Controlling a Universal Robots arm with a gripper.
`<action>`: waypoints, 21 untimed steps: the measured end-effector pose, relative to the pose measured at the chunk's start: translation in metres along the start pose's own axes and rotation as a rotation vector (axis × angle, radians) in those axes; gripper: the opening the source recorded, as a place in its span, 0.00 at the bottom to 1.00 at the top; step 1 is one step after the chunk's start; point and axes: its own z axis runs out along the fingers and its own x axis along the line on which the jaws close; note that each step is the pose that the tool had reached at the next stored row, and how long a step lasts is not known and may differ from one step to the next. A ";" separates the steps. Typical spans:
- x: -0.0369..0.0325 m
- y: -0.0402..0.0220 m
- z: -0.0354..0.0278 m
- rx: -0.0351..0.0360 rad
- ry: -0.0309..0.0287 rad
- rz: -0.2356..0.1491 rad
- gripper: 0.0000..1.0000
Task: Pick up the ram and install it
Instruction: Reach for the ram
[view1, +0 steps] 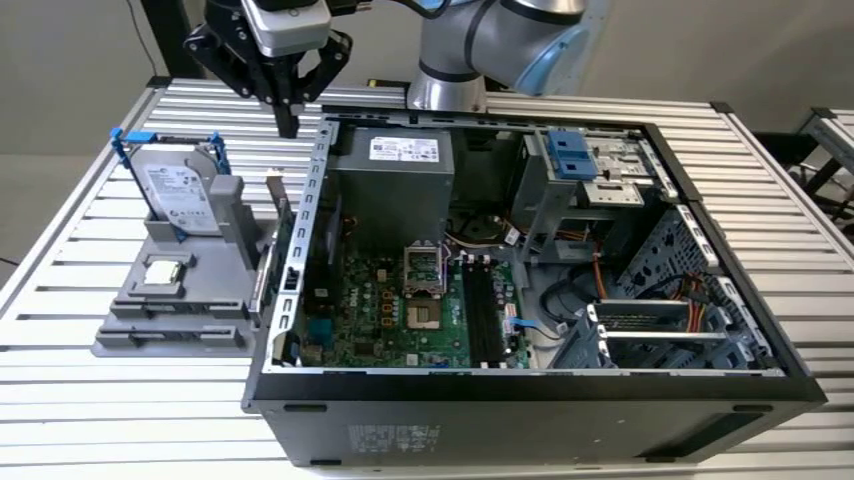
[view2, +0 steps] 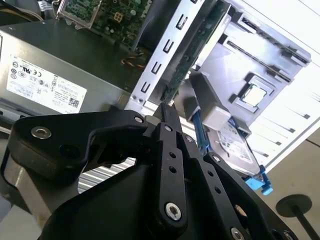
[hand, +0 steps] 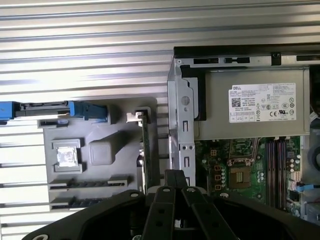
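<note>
The expansion card is a thin green board standing on edge in the grey holder (hand: 100, 150), close beside the open computer case's side wall (hand: 175, 125). It also appears in the exterior view and in the second wrist view. My black gripper (view1: 287, 128) hangs shut and holds nothing, above the far end of the card and apart from it. Its fingertips (hand: 174, 175) meet in both wrist views. The black motherboard slots (view1: 481, 310) lie inside the case.
A silver hard drive with blue rails (view1: 180, 185) stands in the holder, and a small square processor chip (view1: 163, 270) sits in front of it. The case (view1: 534, 390) holds a power supply (view1: 387, 170) and drive cages (view1: 587, 170). Everything rests on a slatted metal table (view1: 80, 400).
</note>
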 end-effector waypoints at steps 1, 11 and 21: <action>0.0009 -0.0001 0.0000 -0.0001 0.0000 0.000 0.00; 0.0100 -0.0007 -0.0002 0.0000 0.0000 0.000 0.00; 0.0158 -0.0011 -0.0003 0.0000 0.0003 0.000 0.00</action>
